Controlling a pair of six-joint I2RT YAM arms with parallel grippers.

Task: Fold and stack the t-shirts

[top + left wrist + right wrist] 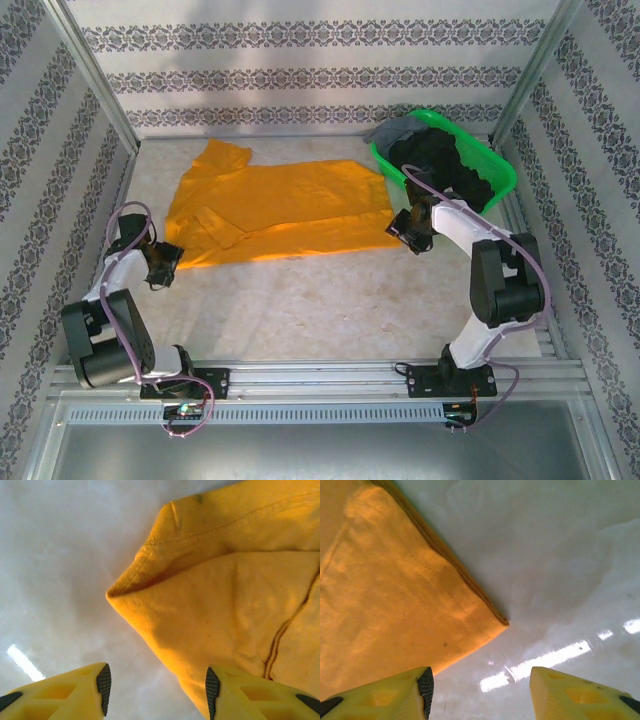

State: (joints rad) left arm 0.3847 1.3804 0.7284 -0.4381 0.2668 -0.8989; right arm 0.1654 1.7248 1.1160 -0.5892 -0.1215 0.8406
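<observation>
The orange-yellow t-shirt (283, 210) lies spread on the table, partly folded along its near side. My left gripper (163, 262) hovers at the shirt's near left corner, open; in the left wrist view its fingers (103, 687) straddle the sleeve edge of the shirt (225, 605) without closing on it. My right gripper (409, 235) sits at the shirt's near right corner, open; the hem corner (395, 595) lies just ahead of its fingers (424, 687), apart from them. Black and dark grey t-shirts (440, 160) are heaped in the green basket.
The green plastic basket (505, 178) stands at the back right, close behind the right arm. Patterned walls enclose the table on three sides. Bare tabletop (310, 310) stretches between the shirt and the arm bases.
</observation>
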